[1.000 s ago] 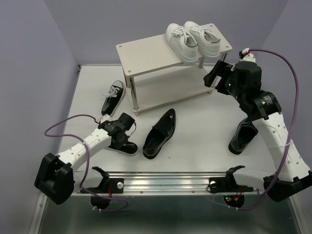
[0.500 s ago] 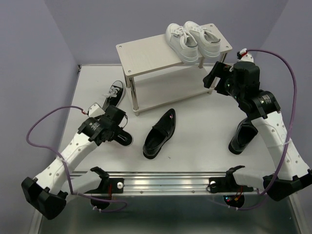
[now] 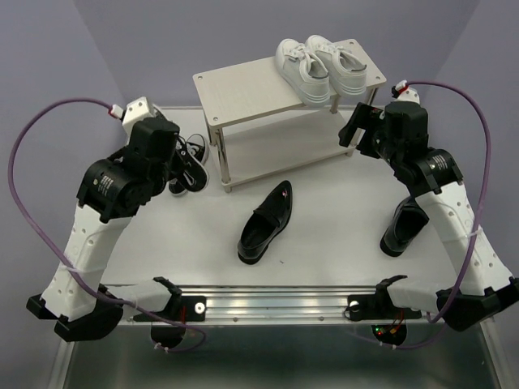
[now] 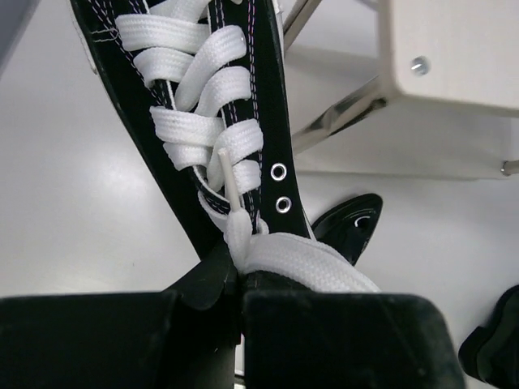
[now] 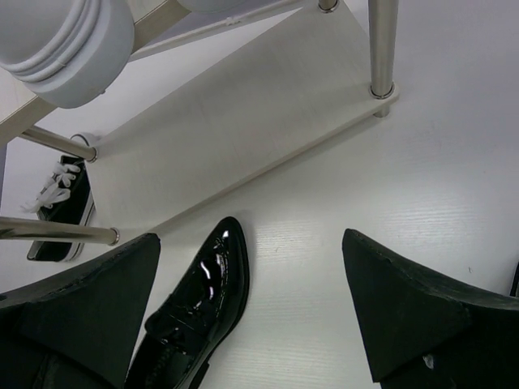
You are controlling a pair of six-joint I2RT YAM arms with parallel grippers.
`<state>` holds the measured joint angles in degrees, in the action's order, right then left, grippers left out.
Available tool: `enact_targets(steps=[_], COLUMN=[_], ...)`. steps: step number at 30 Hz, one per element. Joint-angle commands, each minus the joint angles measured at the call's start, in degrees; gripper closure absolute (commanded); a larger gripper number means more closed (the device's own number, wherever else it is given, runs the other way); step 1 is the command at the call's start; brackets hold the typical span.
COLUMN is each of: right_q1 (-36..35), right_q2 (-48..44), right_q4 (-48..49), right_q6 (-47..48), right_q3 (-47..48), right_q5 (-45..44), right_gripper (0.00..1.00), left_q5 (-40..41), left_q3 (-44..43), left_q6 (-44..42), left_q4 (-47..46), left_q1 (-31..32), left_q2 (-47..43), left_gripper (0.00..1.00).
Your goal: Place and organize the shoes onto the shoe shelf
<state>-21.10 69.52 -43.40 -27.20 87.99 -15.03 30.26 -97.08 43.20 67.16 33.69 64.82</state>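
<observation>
My left gripper (image 3: 178,164) is raised left of the shoe shelf (image 3: 243,93) and shut on a black canvas sneaker (image 4: 207,121), pinching it at the tongue and white laces (image 4: 235,275) so it hangs heel down. The second black canvas sneaker (image 5: 61,207) lies on the table by the shelf's left leg. Two white sneakers (image 3: 320,69) sit on the right of the top board. One glossy black loafer (image 3: 266,223) lies in front of the shelf and shows in the right wrist view (image 5: 190,316). The other loafer (image 3: 403,227) lies under my right arm. My right gripper (image 3: 357,130) is open and empty (image 5: 250,239) by the shelf's right end.
The shelf's lower board (image 5: 243,121) is bare where it shows. Its silver legs (image 4: 340,113) stand close to the hanging sneaker. Purple walls close in the table (image 3: 340,203) at left, right and behind. A metal rail (image 3: 276,300) runs along the near edge.
My left arm has lifted the black canvas sneaker off the front-left of the table and swung up and back to the shelf's left side. The right arm has barely moved.
</observation>
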Motion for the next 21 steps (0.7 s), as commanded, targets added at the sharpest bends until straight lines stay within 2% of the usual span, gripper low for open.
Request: enact_targets(steps=[1,5,12,17,21], right_q1=[-0.3,-0.3,-0.3,-0.3,-0.3], right_q2=[-0.8,-0.8,-0.7,-1.1,-1.7], right_q4=[0.2,-0.5,-1.2,-1.2,-1.2], right_q6=[1.3,1.4,1.7,1.0,0.7], right_q3=[0.4,0.6,0.3,-1.2,-2.6], right_q5=[-1.8,-2.4,-3.9,-4.0,-4.0], right_gripper=[0.0,0.0,0.0,0.0,0.0], left_q5=[1.1,-2.8,-11.0,-13.1,-14.2], left_q3=[-12.8,-25.6,-31.0,-37.7,-39.9], left_q6=[-14.3,-19.8,-25.2,-27.6,-28.8], left_q4=[-2.9,-3.3,-12.2,-16.0,-19.0], left_q1=[0.2,0.3,0.3,1.2,1.3], left_q2=[3.9,8.6,14.2,20.2,23.3], left_gripper=[1.0,1.0,1.0,1.0,1.0])
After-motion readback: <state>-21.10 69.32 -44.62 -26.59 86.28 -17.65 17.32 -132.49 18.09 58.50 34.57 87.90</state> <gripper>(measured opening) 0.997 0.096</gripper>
